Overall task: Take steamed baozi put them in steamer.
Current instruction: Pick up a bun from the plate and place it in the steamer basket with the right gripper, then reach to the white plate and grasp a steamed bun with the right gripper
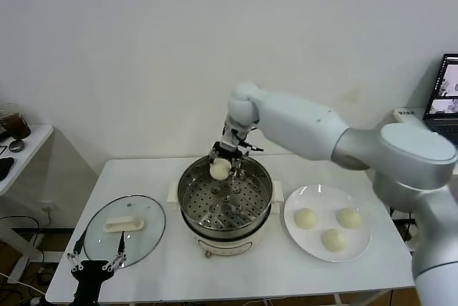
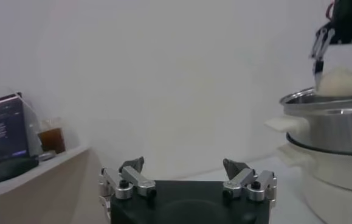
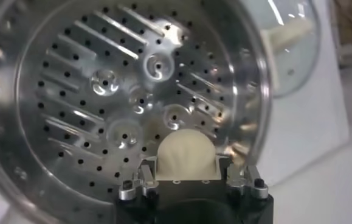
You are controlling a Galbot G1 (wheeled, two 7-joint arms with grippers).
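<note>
The steamer point(image 1: 187, 190) is a shiny steel pot with a perforated tray point(image 3: 103, 91) on a white base at the table's middle. My right gripper point(image 1: 220, 170) hangs over the pot's far rim, shut on one pale baozi point(image 1: 219, 169). In the right wrist view that baozi point(image 3: 186, 155) sits squeezed between both fingers, above the tray. Three more baozi point(image 1: 305, 218) point(image 1: 349, 217) point(image 1: 333, 240) lie on the white plate point(image 1: 315, 195) right of the steamer. My left gripper point(image 1: 93, 263) is held well above the table's front left, open and empty point(image 2: 185, 167).
A round glass lid point(image 1: 147, 209) with a white handle lies flat on the table left of the steamer. A small side table point(image 1: 28, 141) with a cup stands at the far left. A laptop point(image 1: 444, 91) sits at the far right.
</note>
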